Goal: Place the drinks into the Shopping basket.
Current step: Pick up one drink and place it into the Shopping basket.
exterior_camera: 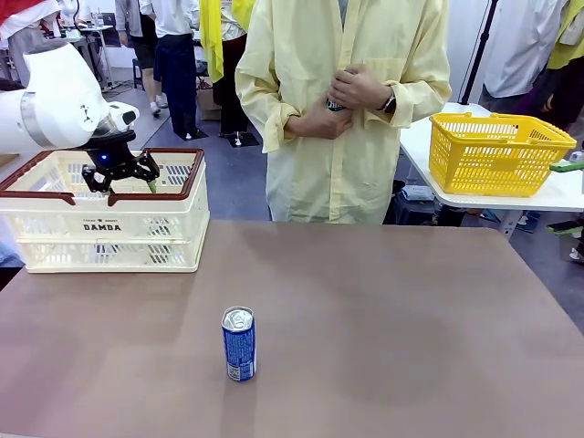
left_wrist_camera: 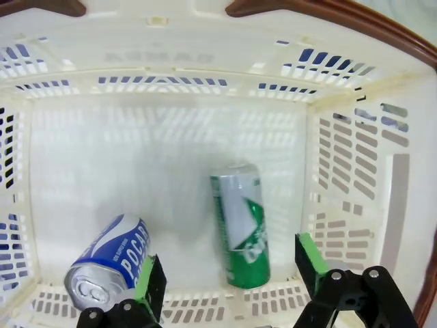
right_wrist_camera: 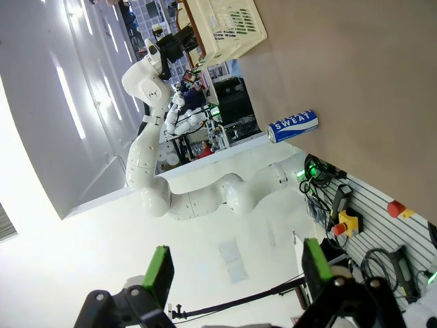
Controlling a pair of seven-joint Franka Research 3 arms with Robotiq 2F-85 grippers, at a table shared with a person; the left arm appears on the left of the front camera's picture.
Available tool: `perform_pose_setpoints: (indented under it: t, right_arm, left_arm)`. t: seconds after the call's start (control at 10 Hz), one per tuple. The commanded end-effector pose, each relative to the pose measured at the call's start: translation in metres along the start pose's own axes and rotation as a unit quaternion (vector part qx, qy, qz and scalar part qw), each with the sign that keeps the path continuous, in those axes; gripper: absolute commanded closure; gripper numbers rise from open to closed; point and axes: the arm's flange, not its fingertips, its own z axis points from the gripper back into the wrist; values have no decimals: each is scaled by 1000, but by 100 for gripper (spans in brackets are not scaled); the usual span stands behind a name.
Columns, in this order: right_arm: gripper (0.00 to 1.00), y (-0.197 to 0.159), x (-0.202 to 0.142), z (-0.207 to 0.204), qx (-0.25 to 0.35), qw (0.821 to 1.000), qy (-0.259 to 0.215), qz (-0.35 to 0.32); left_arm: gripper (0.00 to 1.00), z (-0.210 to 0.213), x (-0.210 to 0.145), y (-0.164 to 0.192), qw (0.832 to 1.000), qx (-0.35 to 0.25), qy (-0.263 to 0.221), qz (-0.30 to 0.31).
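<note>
Under left hand (left_wrist_camera: 227, 265) — green can (left_wrist_camera: 240, 229), flat

Blue can (left_wrist_camera: 109, 263) partly behind left gripper (left_wrist_camera: 229, 263) finger, small object (exterior_camera: 335, 105) in person's hands (exterior_camera: 358, 89) unclear

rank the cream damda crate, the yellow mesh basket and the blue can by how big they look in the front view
1. cream DAMDA crate, largest
2. yellow mesh basket, though it stands farther from the camera, so its true size is unsure
3. blue can, clearly smallest
</note>
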Motion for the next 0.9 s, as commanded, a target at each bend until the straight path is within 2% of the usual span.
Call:
perform_pose_setpoints:
  t: [0.0,0.2,0.4,0.5,0.6,0.7,0.8]
  right_arm:
    - [0,3,-2,2,-2,1000,5,-2]
    - [0,3,-2,2,-2,1000,5,-2]
    - [0,3,-2,2,-2,1000,5,-2]
    - [0,3,-2,2,-2,1000,5,-2]
    - [0,3,-2,2,-2,1000,5,-2]
    - [0,3,-2,2,-2,1000,5,-2]
    - [0,3,-2,2,-2,1000,5,-2]
  left_arm:
    - [0,5,-7,1,1000,9,-11,7]
    - [0,23,-8,1,1000,-17,-22,9]
    - [0,100,-18,-8,997,-71,-30,7]
    - [0,148,-28,-11,992,-121,-33,1]
    - [0,193,-42,-11,982,-187,3,-6]
    - [0,233,-62,-1,961,-274,42,-13]
    - [0,253,-83,18,938,-342,62,-16]
